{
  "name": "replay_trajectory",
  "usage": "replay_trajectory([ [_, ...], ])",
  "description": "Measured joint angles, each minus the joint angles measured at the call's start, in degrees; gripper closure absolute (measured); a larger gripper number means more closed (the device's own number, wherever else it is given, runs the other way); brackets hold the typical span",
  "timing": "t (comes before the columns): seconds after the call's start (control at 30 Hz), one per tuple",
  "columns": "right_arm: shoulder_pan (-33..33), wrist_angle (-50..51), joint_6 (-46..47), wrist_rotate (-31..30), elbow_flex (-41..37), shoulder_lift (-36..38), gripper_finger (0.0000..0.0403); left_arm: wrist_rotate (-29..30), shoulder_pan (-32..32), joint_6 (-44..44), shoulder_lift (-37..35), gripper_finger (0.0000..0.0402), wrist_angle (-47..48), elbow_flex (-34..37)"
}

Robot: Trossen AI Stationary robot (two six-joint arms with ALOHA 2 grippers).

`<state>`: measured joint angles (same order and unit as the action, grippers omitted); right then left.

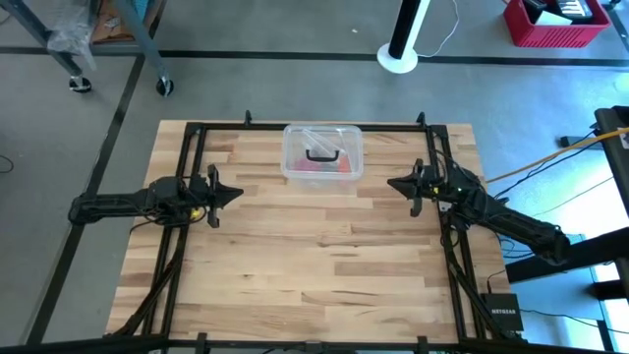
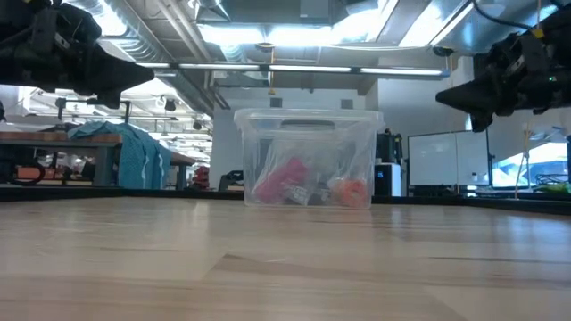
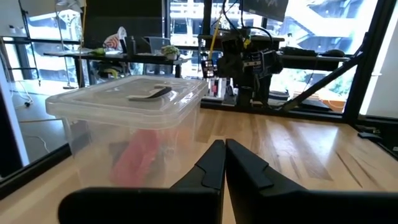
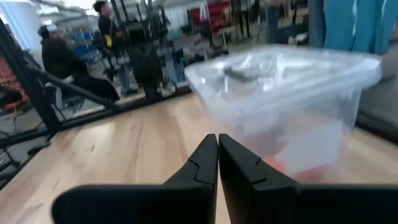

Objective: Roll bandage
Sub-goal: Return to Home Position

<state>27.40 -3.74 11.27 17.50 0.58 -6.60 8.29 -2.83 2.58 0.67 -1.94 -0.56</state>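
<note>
We see the pink bandage (image 2: pixel 280 179) as a small roll inside the clear box (image 1: pixel 322 152), lid on, at the far middle of the table (image 1: pixel 295 275), which suggests the job is packed away. The left gripper (image 1: pixel 234 194) and right gripper (image 1: pixel 395 183) hang raised either side of it, fingers pressed together, holding nothing, apparently free to go home.

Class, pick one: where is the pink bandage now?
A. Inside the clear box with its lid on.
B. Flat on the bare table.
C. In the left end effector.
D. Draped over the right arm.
A: the bandage shows pink through the wall of the clear box, with the lid on it, while the left end effector and right end effector are shut and empty.
</note>
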Motion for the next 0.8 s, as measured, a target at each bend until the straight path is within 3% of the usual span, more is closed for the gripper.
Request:
replay_trajectory([
  [0.17, 0.00, 0.36, -1.10, -0.44, 0.06, 6.55, 0.0384, 0.00, 0.00, 0.01, 0.02, 0.0396, 0.01, 0.00],
  [0.8, 0.00, 0.59, -1.06, -3.51, 0.10, 4.33, 0.0384, 0.03, 0.00, 0.00, 0.02, 0.0396, 0.02, 0.02],
])
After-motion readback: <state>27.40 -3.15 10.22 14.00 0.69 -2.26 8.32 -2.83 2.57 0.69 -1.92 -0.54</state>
